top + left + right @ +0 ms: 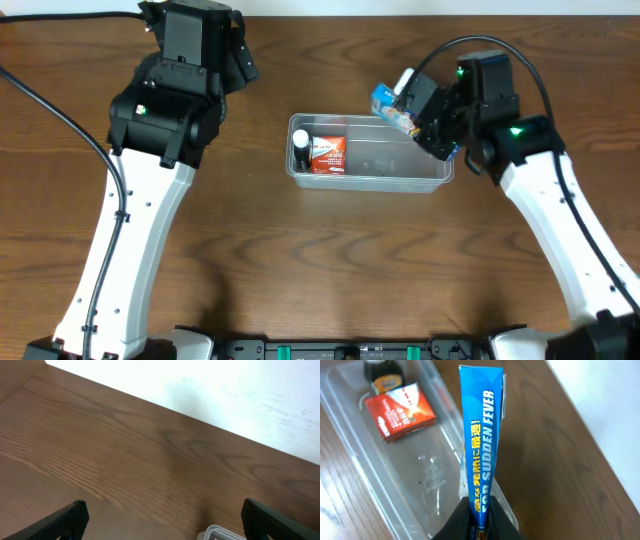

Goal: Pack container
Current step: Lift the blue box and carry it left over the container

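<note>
Overhead: the container is sitting mid-tabletop, with a red box and a dark bottle at its left end. The right claw is pinching a blue box over the far right rim.

Left wrist: the left claw is gaping wide, empty, over bare wood.

Right wrist: the blue box is standing edge-on above the container's wall. Let go here, it could be catching the rim and tipping outside.

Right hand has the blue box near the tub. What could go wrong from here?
1. The blue box hangs over the far rim of the container, not its open floor. Released here, it could catch the rim and fall onto the table.
2. The right hand pinches the box only around its middle, so it may pivot or slip while moving.
3. Lowered tilted, it may lean on the wall rather than lie flat beside the red box.
</note>
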Controlling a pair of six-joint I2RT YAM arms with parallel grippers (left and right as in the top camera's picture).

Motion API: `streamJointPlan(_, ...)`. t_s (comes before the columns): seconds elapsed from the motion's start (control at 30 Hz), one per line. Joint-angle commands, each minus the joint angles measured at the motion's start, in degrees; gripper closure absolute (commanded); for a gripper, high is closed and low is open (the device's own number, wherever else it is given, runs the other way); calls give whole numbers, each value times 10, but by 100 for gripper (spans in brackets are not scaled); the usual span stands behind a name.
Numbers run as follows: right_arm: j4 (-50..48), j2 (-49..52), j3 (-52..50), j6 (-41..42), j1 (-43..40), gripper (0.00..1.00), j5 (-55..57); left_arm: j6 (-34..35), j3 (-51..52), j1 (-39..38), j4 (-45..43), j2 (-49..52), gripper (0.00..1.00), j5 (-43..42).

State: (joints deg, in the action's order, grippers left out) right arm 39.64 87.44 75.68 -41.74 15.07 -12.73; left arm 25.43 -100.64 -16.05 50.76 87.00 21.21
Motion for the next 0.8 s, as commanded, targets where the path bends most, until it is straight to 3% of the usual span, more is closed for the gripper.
streamJointPlan(0.0,0,30,7,-79,10,91,-53,-8,-4,2,0,-2,2,9)
streamJointPlan(0.33,0,71,7,-224,16,89,-57,-8,-4,2,0,-2,2,9)
streamJointPlan(0.77,-1,106,7,-266,15,87,-41,-8,-4,2,0,-2,2,9)
